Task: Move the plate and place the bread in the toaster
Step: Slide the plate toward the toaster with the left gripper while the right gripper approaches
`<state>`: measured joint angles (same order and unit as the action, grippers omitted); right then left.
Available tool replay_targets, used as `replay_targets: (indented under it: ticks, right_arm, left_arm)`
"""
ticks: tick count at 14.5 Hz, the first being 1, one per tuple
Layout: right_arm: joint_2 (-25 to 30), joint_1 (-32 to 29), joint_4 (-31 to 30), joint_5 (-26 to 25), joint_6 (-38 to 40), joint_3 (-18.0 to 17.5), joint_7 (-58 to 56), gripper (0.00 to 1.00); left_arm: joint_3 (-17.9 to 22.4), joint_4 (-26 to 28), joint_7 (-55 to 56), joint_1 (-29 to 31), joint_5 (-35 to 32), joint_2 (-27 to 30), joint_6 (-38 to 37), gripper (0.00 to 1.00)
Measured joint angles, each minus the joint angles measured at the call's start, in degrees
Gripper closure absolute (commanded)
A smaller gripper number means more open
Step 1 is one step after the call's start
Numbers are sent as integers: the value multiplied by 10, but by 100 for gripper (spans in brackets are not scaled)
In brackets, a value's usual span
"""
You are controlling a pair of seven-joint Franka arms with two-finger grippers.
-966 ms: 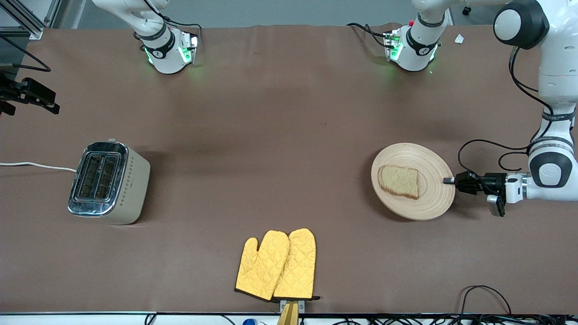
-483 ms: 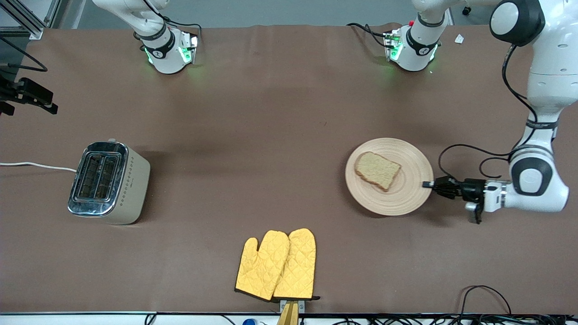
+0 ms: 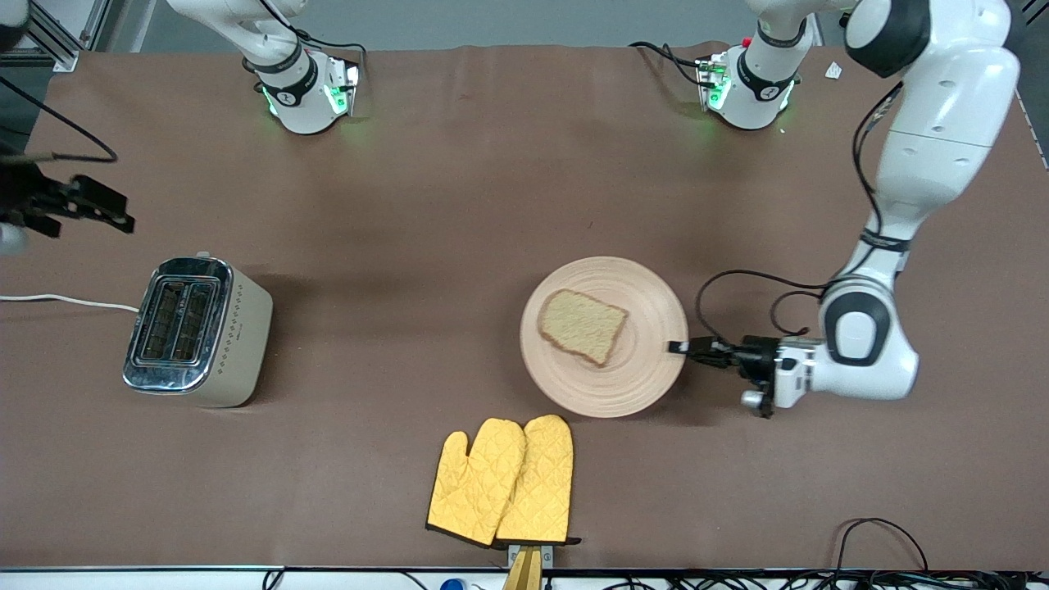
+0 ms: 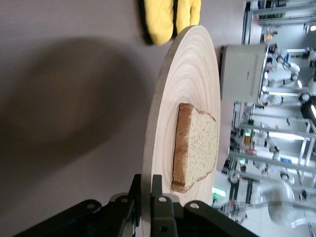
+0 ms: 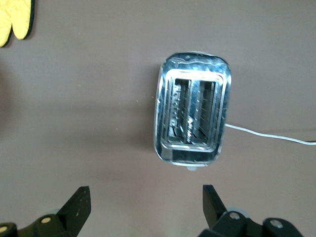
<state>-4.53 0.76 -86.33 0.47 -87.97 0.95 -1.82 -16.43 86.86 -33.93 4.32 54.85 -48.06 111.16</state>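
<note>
The plate (image 3: 647,373) is round pale wood and carries the bread (image 3: 582,325), a brown speckled slice. My left gripper (image 3: 678,347) is shut on the plate's rim at the side toward the left arm's end, over the middle of the table. In the left wrist view the fingers pinch the rim (image 4: 146,180), with the plate (image 4: 187,74) and bread (image 4: 197,148) ahead. The toaster (image 3: 197,330) stands toward the right arm's end, slots up and empty. My right gripper (image 3: 106,211) hovers open beside it. The right wrist view looks down on the toaster (image 5: 192,118) past the open gripper (image 5: 145,195).
Two yellow oven mitts (image 3: 504,479) lie near the table's front edge, nearer to the front camera than the plate and close to it. The toaster's white cord (image 3: 65,301) runs off the table's end. Cables lie at the front corner (image 3: 885,541).
My left gripper has carried the plate with the bread from the left arm's end toward the table's middle. My right gripper has shifted slightly toward the toaster.
</note>
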Motion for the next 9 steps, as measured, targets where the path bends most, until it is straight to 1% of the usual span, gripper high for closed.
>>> replay_targets:
  ticks: [4, 6, 9]
  right_arm:
    - [-27, 26, -52, 1, -77, -1, 52, 0]
    - [-44, 43, -66, 2, -110, -2, 89, 0]
    - [-85, 66, -71, 3, -160, -3, 132, 0]
  left_arm:
    - [0, -12, 19, -137, 110, -22, 142, 100]
    - [1, -32, 24, -190, 139, -44, 193, 100]
    - [1, -64, 25, -241, 155, -79, 242, 100]
